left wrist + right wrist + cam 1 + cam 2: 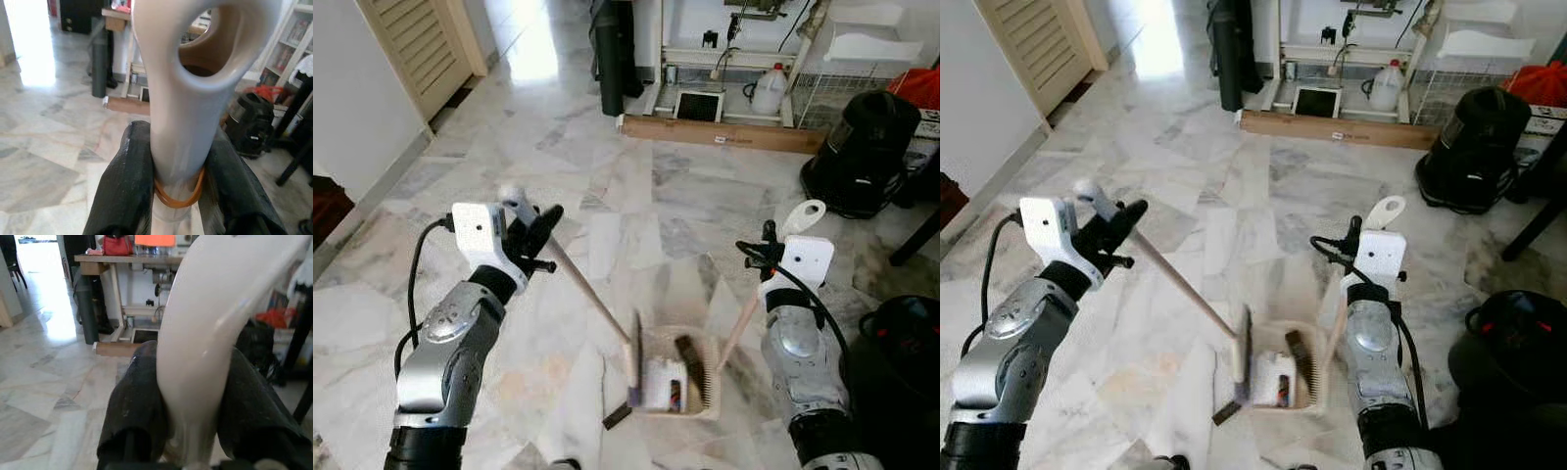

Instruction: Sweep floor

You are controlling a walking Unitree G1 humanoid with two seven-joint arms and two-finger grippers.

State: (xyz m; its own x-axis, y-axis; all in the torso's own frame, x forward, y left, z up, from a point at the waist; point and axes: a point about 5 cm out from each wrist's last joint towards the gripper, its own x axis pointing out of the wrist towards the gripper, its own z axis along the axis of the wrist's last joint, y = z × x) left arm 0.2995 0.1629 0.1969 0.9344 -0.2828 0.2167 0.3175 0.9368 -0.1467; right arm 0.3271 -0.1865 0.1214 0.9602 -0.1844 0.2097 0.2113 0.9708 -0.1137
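Broom (587, 289) head meets the dustpan (677, 384) mouth on the marble floor (636, 196), left end effector (530, 233) clamping its handle, right end effector (771, 253) clamping the dustpan handle. Gathering step, I judge; next, short strokes inward, pan steady.

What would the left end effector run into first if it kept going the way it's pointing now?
Judging by the left wrist view, the left end effector, shut on the broom handle, points across open marble floor toward the long cardboard box by the dark upright bag. The box seems first, though depth is unclear.
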